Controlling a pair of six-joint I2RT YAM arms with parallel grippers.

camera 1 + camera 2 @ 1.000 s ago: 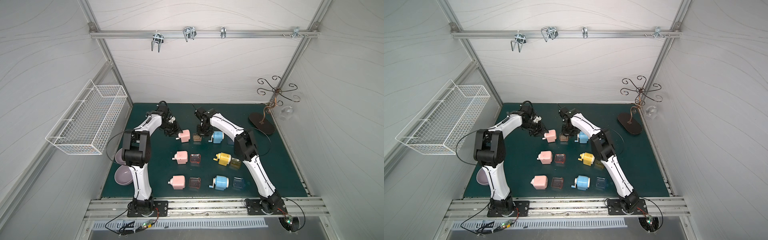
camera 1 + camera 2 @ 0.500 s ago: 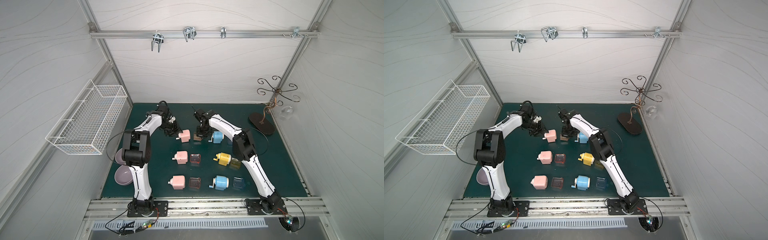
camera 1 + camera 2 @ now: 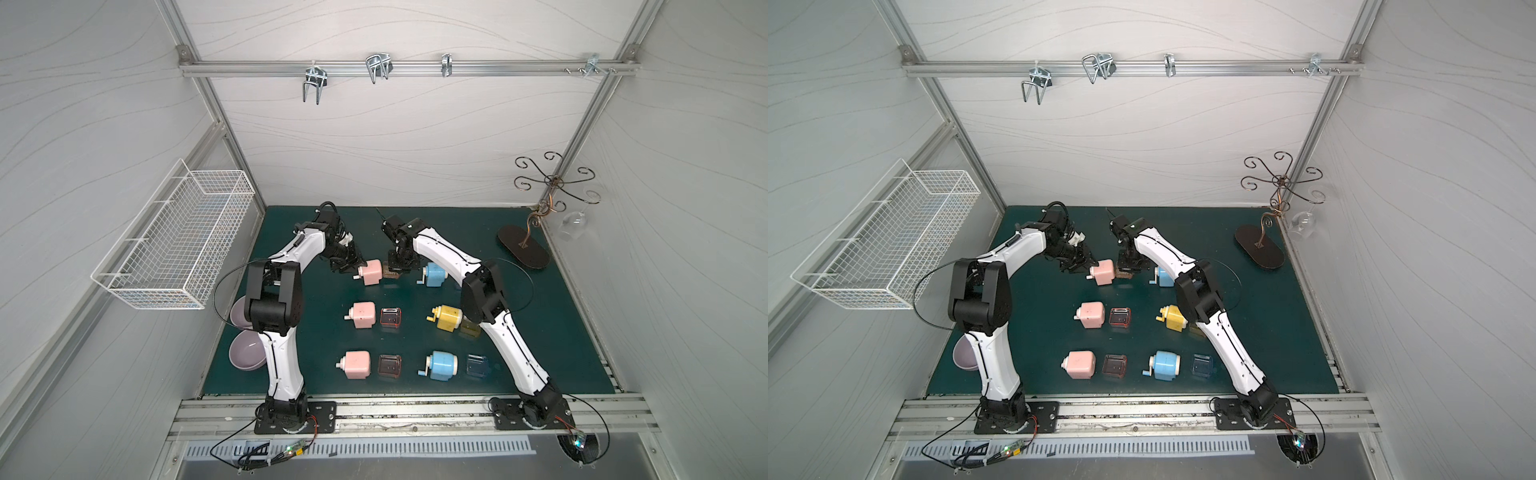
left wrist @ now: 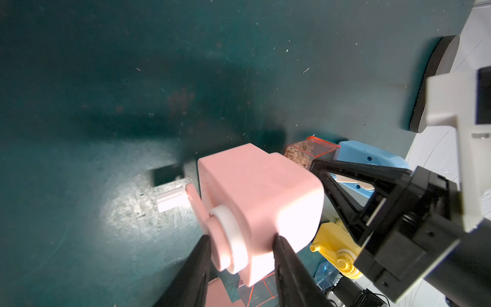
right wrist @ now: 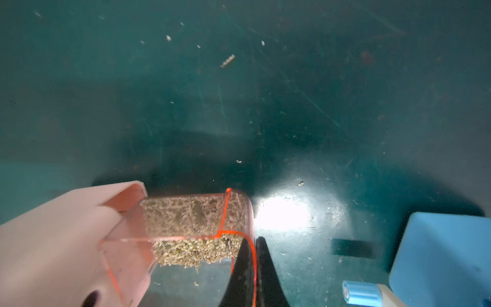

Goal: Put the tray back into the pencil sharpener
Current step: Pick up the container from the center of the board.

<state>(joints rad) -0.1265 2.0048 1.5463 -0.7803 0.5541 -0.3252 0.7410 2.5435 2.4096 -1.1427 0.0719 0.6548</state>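
At the back of the mat, the pink pencil sharpener (image 3: 371,272) (image 3: 1104,272) is held by my left gripper (image 4: 241,239), which is shut on its crank end (image 4: 255,191). The clear orange tray (image 5: 186,220), full of shavings, lies against the sharpener's open side (image 5: 53,239), and one end sits in the mouth. My right gripper (image 5: 255,244) is shut on the tray's outer end wall, one finger inside and one outside. In both top views the tray (image 3: 390,272) (image 3: 1124,273) shows between the two grippers.
A blue sharpener (image 3: 434,275) (image 5: 438,252) stands close to the right of the tray. Nearer rows hold pink (image 3: 362,315), yellow (image 3: 448,318) and blue (image 3: 442,365) sharpeners with loose trays (image 3: 390,318). Purple bowls (image 3: 245,351) lie at the left, and a dark stand base (image 3: 523,247) is at the back right.
The right gripper's jaws have closed onto the tray's end wall. The right arm has moved left, bringing the tray up to the pink sharpener; the left arm has hardly moved, and the left gripper keeps its hold on the pink sharpener.
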